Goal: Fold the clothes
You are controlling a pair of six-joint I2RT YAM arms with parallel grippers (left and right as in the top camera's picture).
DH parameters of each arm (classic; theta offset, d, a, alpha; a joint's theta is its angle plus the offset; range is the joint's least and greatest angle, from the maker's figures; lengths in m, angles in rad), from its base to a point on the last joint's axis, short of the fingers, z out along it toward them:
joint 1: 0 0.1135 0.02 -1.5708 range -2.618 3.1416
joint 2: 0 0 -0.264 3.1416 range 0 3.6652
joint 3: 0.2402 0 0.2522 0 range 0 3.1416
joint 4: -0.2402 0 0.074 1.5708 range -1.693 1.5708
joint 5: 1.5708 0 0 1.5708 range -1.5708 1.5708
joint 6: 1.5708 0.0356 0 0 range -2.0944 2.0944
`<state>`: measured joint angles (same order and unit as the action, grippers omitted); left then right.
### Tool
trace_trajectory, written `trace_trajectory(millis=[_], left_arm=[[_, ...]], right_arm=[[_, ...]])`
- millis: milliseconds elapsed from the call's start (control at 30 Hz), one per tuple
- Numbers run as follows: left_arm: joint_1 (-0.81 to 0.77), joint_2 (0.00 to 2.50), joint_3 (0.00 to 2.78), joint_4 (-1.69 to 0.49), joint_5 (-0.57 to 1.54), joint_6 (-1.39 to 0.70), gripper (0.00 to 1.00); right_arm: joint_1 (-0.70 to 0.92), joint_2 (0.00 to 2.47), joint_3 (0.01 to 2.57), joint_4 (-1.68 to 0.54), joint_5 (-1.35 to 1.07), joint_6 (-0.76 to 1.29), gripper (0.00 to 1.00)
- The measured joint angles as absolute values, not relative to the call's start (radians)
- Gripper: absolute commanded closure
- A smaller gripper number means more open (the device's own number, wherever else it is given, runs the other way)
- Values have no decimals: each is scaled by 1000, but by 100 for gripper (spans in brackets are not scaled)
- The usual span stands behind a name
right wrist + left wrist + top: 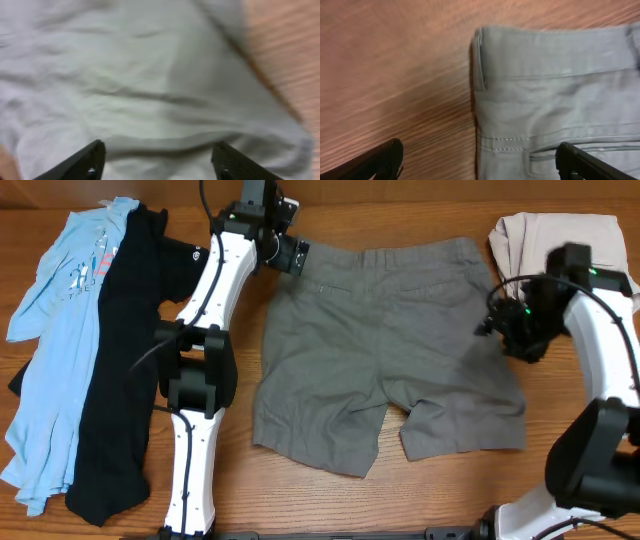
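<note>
Warm brown wood grain runs across the worktop, where the grey-olive shorts lie spread flat at centre, waistband at the far side and both legs toward the arms' bases. A black T-shirt and a light-blue shirt lie rumpled along the left edge, overlapping. A pale beige garment lies folded flat at the far right corner.

Only the overhead view shows the whole layout: the left end effector is at the waistband's left corner, and the right end effector is over the shorts' right side. The left wrist camera adds a belt loop and twin stitch lines on smooth woven cotton, with the fingers spread, one over bare wood and one over cloth. The blurred right wrist view shows soft creased fabric between spread fingers; whether they touch the cloth cannot be told.
</note>
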<state>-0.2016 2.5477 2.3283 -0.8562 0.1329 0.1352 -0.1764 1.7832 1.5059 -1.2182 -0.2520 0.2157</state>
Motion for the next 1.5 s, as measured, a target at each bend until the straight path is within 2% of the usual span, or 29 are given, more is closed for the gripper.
trace_trajectory(millis=[133,200,233,267,333,400,567,667,733,800,867,933,1067,1267,1500], left_arm=[[-200,2600,2328,-852,181,139,1],[-203,2617,2329,-849,199,144,13],[-203,2617,2329,-848,212,147,22],[-203,2617,2329,-849,224,152,42],[-203,2619,2329,-851,237,149,73],[-203,2621,2329,-860,249,149,96],[-203,2621,2341,-956,210,71,96],[-203,2616,2363,-1092,112,-53,95],[-196,2612,2371,-1201,57,-113,81],[-182,2609,2372,-1347,3,-156,78],[-160,2609,2371,-1448,-33,-181,80],[-129,2611,2358,-1545,-68,-195,89],[-67,2623,2345,-1651,-114,-218,96],[4,2628,2341,-1687,-123,-234,95],[13,2619,2304,-1686,-72,-225,90]], right_arm=[[-125,1741,1525,-1222,-263,213,25],[-123,1738,1525,-1229,-262,212,25],[-123,1738,1525,-1232,-262,212,26],[-123,1738,1525,-1235,-262,213,26],[-123,1738,1525,-1238,-262,212,26],[-123,1738,1525,-1242,-262,213,26],[-123,1738,1525,-1254,-263,212,26],[-123,1738,1525,-1258,-262,212,26],[-122,1738,1525,-1256,-262,212,26],[-119,1738,1525,-1248,-262,212,26],[-112,1738,1524,-1223,-262,212,26],[-98,1738,1521,-1190,-262,213,26],[-45,1739,1481,-1114,-262,213,26],[53,1771,1450,-1059,-262,230,25],[111,1810,1436,-1063,-262,235,25]])
